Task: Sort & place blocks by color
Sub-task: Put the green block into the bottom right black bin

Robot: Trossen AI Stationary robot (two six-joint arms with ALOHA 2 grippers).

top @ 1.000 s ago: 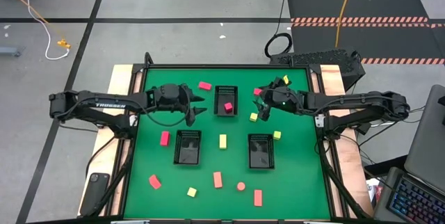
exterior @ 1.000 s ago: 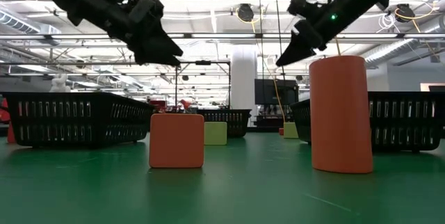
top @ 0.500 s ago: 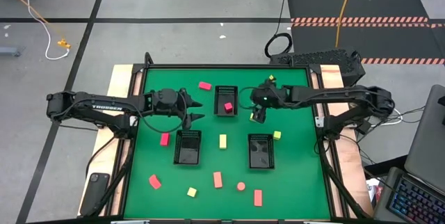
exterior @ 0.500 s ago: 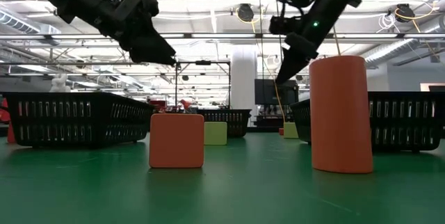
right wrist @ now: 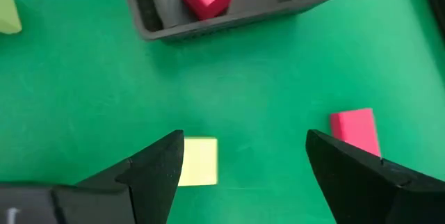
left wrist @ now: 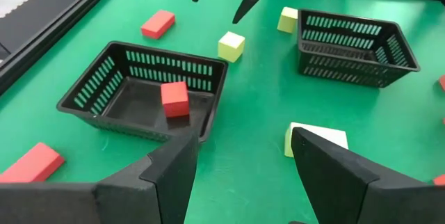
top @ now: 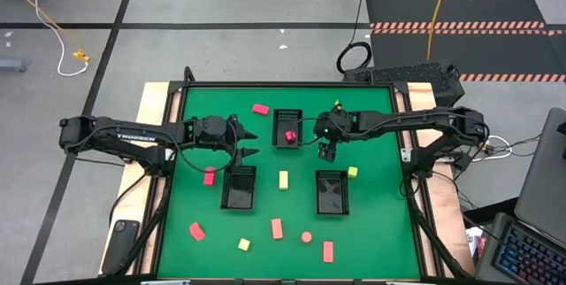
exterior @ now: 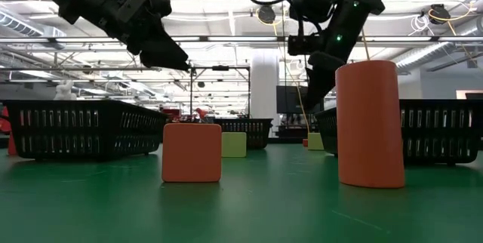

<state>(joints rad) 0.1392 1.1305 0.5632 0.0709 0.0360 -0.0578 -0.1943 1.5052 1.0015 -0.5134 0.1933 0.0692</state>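
From above, the left gripper [top: 249,142] is seen with jaws spread, hung over open mat just left of the far tray [top: 287,117], which holds a pink-red cube [top: 289,135]. The right gripper [top: 325,151] is held just right of that tray.

At table height, an orange cube [exterior: 192,152] and an orange cylinder [exterior: 367,124] are shown near.

Through the left wrist, bare green is seen between trays.

Through the right wrist, spread jaws are shown above a yellow block [right wrist: 198,161] and a pink block [right wrist: 355,130].
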